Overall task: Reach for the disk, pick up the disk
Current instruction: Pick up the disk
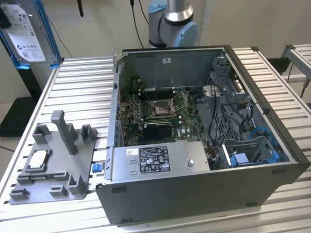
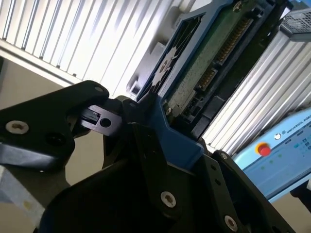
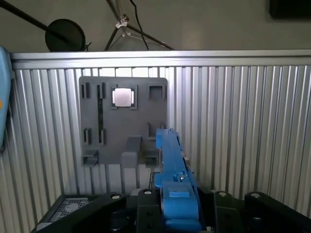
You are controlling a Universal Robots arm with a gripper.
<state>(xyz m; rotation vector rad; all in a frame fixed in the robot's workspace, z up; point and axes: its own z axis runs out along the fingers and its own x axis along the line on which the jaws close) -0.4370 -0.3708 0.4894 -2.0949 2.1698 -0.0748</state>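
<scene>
gripper (image 2: 155, 126) closed on the disk (image 2: 204, 58): flat rectangular silver-grey metal hard drive in a blue plastic frame. black matte fingers (image 2: 58, 126) clamp the frame from both sides, no gap showing. the drive sticks out past the fingertips, its underside showing in the second wrist view: green circuit board, rows of gold contacts, a black connector.

in the first wrist view the disk (image 3: 170, 160) is edge-on, a thin blue rail running out from between the fingers (image 3: 146, 208) of the gripper (image 3: 177, 204).

in the exterior view the disk (image 1: 24, 29) is off to the exterior view's left of the open dark grey metal computer case (image 1: 194, 194), past its far corner. it is tilted, white label facing the camera, and looks clear of the ribbed aluminium table (image 1: 77, 92).

the case lies on its side on the table, with a green motherboard (image 1: 165, 111) and loose cables inside. a grey plastic fixture plate (image 1: 53, 165) with upright posts lies just beside the case on the exterior view's left. a small square silver chip (image 1: 39, 159) sits in a pocket on the side of the plate away from the case. the robot's light blue and silver joint (image 1: 172, 19) stands behind the case.
</scene>
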